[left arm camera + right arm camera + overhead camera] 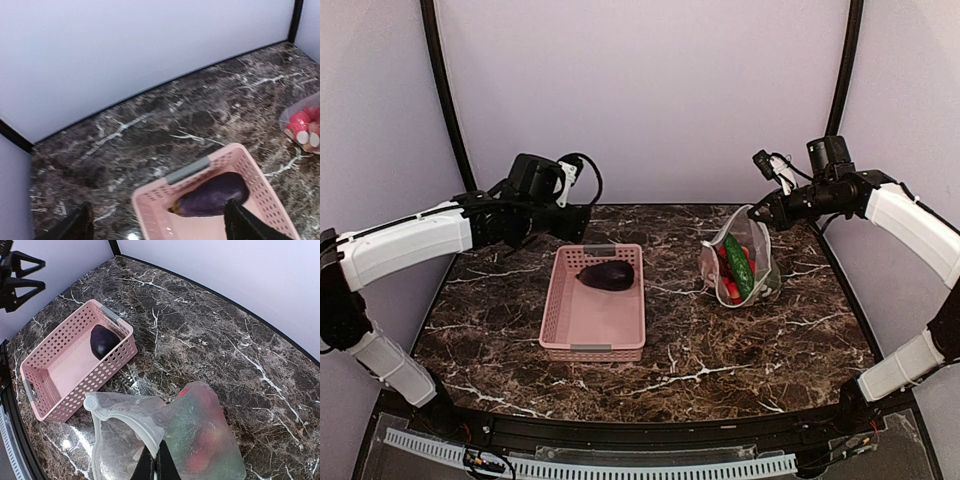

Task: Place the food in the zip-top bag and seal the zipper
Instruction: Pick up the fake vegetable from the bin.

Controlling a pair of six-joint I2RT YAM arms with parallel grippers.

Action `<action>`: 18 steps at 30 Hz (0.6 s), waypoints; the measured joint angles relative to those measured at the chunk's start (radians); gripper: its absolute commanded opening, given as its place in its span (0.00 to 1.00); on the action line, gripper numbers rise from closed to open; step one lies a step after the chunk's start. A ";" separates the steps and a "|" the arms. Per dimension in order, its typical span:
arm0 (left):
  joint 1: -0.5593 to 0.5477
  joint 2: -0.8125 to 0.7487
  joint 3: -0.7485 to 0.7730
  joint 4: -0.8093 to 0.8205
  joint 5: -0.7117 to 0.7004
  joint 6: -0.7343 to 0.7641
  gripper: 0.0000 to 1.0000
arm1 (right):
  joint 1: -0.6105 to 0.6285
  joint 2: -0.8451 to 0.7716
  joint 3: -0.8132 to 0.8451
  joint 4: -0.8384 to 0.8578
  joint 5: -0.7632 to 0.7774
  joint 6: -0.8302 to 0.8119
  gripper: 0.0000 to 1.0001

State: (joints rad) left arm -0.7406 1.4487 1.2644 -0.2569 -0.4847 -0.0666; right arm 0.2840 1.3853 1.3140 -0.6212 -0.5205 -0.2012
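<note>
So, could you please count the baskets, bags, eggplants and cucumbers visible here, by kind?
Pink slatted plastic basket: 1
Clear floppy plastic zip-top bag: 1
Dark purple toy eggplant: 1
Green toy cucumber: 1
Total: 4

Honestly nothing readable here; no lettering, brand or number I can make out on the pink basket (590, 318), on the zip-top bag (761, 250), or anywhere on the table (720, 350).

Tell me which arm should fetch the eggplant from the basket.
Left. The left gripper is open and hangs by the far end of the pink basket holding the eggplant. The right gripper is shut on the zip-top bag, holding its mouth up.
</note>
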 measured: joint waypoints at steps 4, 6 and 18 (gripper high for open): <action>0.051 0.171 0.098 -0.097 0.260 0.094 0.69 | 0.000 0.000 0.000 0.000 -0.002 -0.001 0.00; 0.067 0.248 0.135 -0.147 0.385 0.138 0.70 | 0.000 0.000 0.000 0.000 -0.003 -0.002 0.00; 0.080 0.405 0.220 -0.271 0.619 0.347 0.75 | 0.000 -0.005 -0.005 0.000 -0.013 -0.003 0.00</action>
State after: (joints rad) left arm -0.6601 1.8534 1.4845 -0.5282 0.1345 0.2802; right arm 0.2840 1.3800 1.3087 -0.6212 -0.5331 -0.2043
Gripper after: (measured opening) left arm 0.754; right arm 0.005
